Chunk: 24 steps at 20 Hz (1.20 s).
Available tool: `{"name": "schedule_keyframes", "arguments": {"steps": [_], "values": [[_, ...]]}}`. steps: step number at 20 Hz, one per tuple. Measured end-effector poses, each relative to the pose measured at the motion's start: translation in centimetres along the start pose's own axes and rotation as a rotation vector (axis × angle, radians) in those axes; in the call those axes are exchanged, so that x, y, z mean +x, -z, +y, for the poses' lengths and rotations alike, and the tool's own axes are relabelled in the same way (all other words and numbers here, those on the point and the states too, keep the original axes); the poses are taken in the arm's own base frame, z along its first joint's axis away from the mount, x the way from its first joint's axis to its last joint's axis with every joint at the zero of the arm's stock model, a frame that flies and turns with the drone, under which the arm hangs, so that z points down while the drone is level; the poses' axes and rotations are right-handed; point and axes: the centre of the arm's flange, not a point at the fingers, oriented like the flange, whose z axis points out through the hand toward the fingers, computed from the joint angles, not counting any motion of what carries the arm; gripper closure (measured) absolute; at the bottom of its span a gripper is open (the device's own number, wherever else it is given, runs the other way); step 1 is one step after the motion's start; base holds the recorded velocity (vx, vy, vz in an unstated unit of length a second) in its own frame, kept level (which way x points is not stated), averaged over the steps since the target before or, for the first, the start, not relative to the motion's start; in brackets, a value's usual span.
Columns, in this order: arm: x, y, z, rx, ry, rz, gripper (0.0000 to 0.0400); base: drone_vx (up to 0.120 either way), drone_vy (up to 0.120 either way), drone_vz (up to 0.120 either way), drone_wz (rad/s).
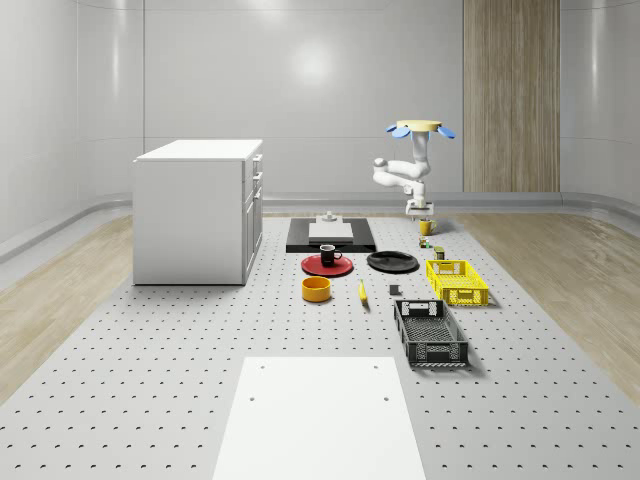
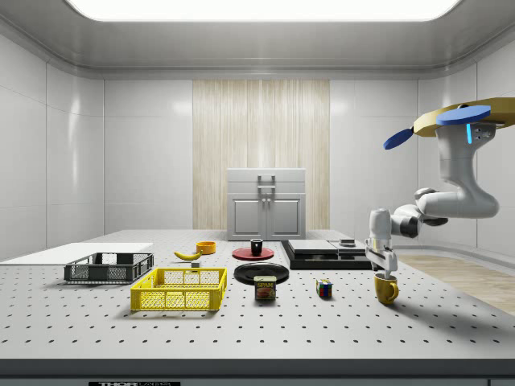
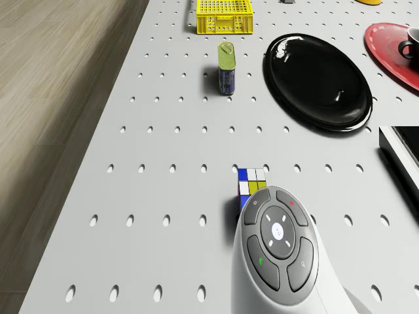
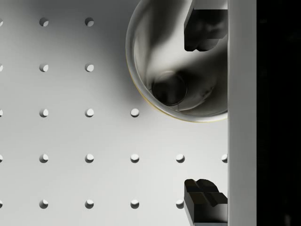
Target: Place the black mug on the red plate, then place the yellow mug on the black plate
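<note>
- Drone (image 2: pixel 460 121) hovers above the perforated table's (image 1: pixel 150 340) far right edge in the side view
- Gripper (image 2: pixel 385 265) spread wide, one finger inside the yellow mug (image 2: pixel 386 289), nothing clamped
- Black mug (image 1: pixel 328 255) sits on red plate (image 1: pixel 310 265), beside black plate (image 3: pixel 317 82)

The red plate (image 3: pixel 398 44) and black mug (image 3: pixel 410 46) are cropped by the drone view's edge.

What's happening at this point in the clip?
The drone hovers over the far end of the table, arm reaching down so the gripper sits just above the yellow mug. In the wrist view its fingers are spread, one over the mug's opening, one outside the rim. The black mug already stands on the red plate; the black plate is bare.
</note>
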Motion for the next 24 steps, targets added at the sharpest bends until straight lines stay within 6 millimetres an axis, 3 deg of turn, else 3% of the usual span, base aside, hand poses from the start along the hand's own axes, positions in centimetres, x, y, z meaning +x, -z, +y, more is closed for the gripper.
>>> {"name": "schedule_keyframes", "arguments": {"steps": [6,10,14,24], "values": [[-0.11,-0.32,-0.09,0.000,0.000,0.000,0.0000,0.000,0.000,0.000,0.000],[-0.13,-0.46,-0.11,0.000,0.000,0.000,0.0174,0.000,0.000,0.000,0.000],[-0.14,-0.52,-0.12,0.000,0.000,0.000,0.0247,0.000,0.000,0.000,0.000],[-0.15,-0.31,-0.12,0.000,0.000,0.000,0.0286,0.000,0.000,0.000,0.000]]}}
